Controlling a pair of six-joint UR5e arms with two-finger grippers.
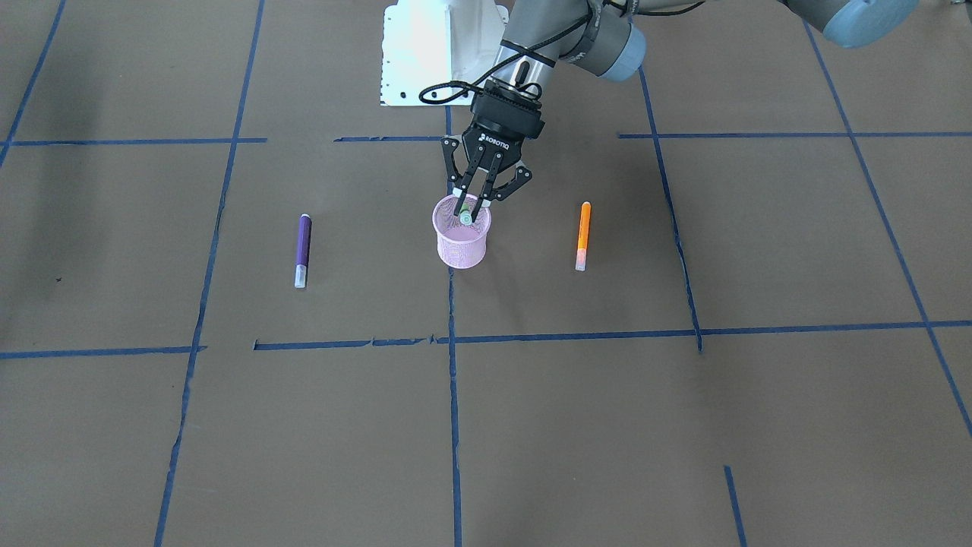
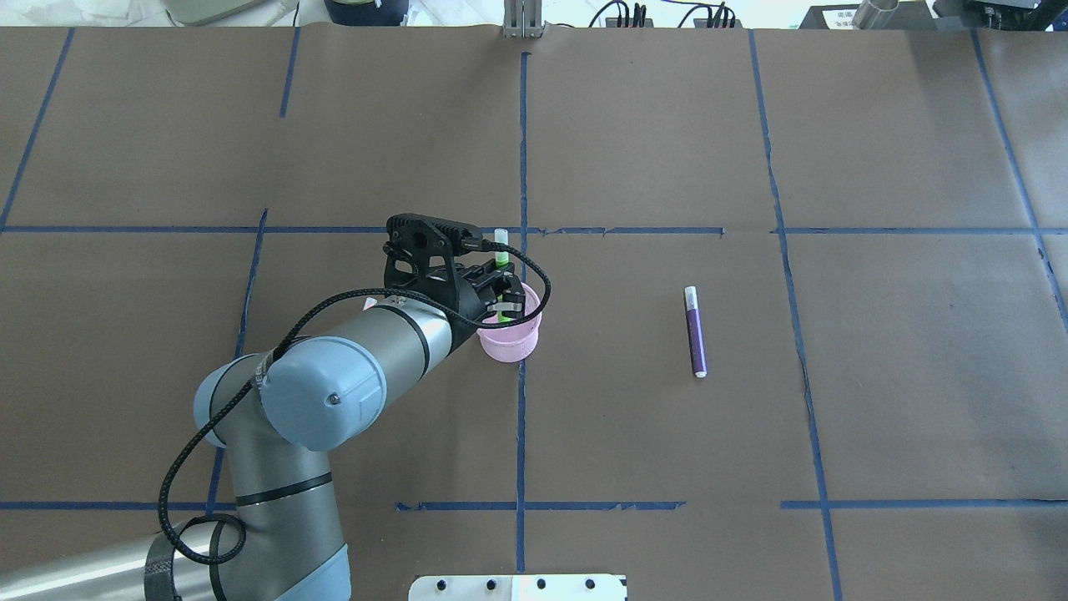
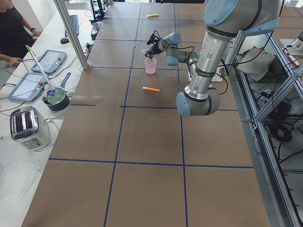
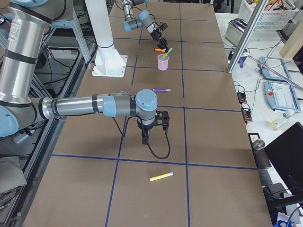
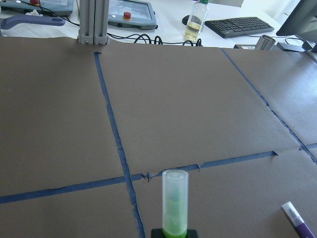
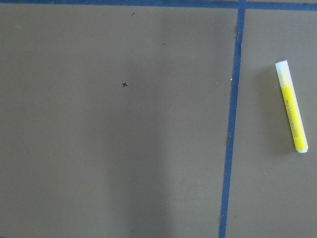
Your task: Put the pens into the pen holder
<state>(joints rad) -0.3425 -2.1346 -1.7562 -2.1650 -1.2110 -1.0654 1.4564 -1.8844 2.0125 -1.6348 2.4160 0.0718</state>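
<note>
The pink mesh pen holder (image 1: 461,245) stands at the table's middle. My left gripper (image 1: 467,217) reaches into its rim, opening around a green pen (image 2: 501,250) that leans with its pale cap up (image 5: 175,198) and its lower end inside the cup. A purple pen (image 1: 302,249) and an orange pen (image 1: 582,234) lie flat on either side of the holder. A yellow pen (image 6: 291,113) lies under my right wrist. My right gripper (image 4: 154,126) hovers over bare table far from the holder; it is open.
Brown paper with blue tape lines covers the table (image 1: 683,425). The white robot base (image 1: 425,53) stands behind the holder. A toaster (image 3: 28,126), a pot, tablets and a person are off the table's far side.
</note>
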